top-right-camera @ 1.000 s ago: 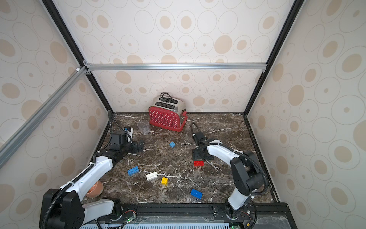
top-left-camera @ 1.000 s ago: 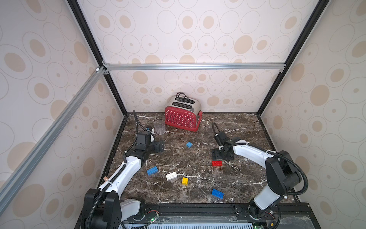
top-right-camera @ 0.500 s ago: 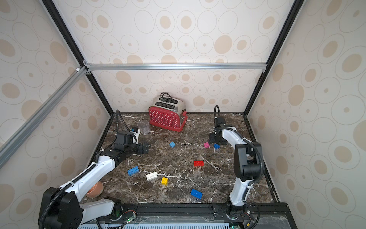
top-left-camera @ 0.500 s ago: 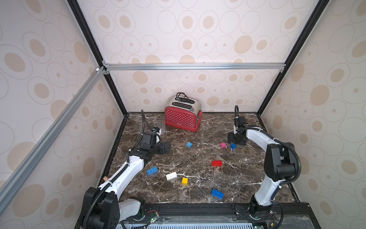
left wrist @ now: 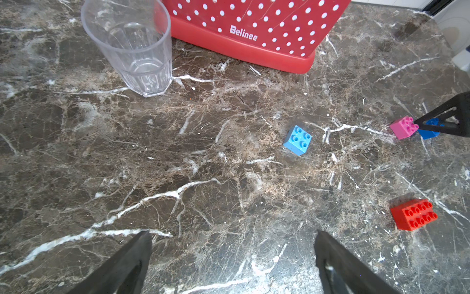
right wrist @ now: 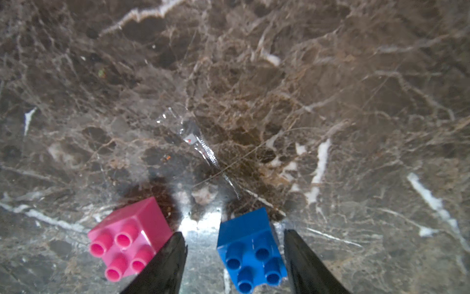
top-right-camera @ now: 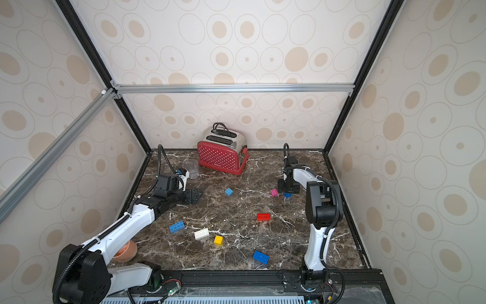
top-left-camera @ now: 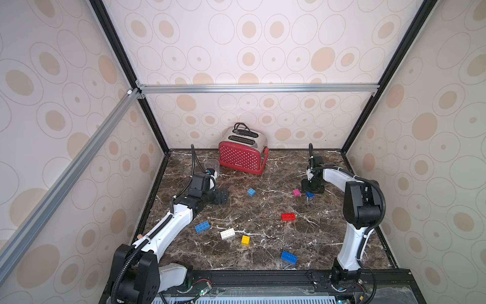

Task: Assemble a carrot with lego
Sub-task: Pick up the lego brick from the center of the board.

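The lego lies as loose bricks on the marble table; no carrot is in view. My right gripper is open at the back right, and its jaws straddle a small dark blue brick with gaps on both sides. A pink brick sits just outside one finger. Both bricks show in a top view, pink brick and dark blue brick. My left gripper is open and empty, low over bare marble, with a light blue brick ahead of it. A red brick lies mid-table.
A red dotted toaster stands at the back, with a clear cup to its left. A blue brick, white brick, yellow brick and another blue brick lie near the front. An orange bowl sits under the left arm.
My right arm swung from the red brick mid-table to the pink and dark blue bricks at the back right, and its jaws narrowed. My left gripper moved a little toward the middle.
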### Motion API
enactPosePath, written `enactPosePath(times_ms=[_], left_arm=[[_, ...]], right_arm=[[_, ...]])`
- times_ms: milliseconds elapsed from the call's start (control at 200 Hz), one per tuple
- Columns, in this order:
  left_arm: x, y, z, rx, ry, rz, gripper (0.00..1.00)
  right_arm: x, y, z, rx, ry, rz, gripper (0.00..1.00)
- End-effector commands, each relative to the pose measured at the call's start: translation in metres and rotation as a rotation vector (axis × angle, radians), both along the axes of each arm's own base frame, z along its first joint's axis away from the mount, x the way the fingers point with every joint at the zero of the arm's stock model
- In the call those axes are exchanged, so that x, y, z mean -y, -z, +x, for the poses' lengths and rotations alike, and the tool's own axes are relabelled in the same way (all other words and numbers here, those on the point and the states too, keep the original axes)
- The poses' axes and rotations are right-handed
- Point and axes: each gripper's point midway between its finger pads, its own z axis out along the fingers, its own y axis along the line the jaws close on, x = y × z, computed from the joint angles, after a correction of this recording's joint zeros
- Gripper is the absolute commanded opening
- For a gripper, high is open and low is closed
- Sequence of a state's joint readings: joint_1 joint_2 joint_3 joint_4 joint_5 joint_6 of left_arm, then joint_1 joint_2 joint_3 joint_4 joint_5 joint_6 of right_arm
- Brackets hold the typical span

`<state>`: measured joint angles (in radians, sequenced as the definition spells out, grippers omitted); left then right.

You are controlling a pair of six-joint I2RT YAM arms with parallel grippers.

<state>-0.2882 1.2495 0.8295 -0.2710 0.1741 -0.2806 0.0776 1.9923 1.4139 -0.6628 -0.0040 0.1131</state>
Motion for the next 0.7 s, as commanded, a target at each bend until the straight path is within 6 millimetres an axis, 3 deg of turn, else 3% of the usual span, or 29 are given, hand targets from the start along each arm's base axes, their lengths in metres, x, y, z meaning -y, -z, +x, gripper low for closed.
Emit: enactPosePath(times_ms=[0,230,696], left_arm=[[0.0043,-0.0111,0.0064,0.016,0.014,-0.003,0.99],[0.0049,-0.012,0.0069,0.019,0.015,-0.005,0.99],[0.002,-0.0105,0.005,0.017,0.007,0.004,0.99]], right_arm=[[-0.0005,0.0021,-0.0046,-0.025,-0.019,0.015,0.62],[-0.0035,0.0032,-0.0044,-0.031,-0.025,0.033,0.49],[-0.0043,0.0067,-0.0024,-0.056,-0.028,0.034,0.39]])
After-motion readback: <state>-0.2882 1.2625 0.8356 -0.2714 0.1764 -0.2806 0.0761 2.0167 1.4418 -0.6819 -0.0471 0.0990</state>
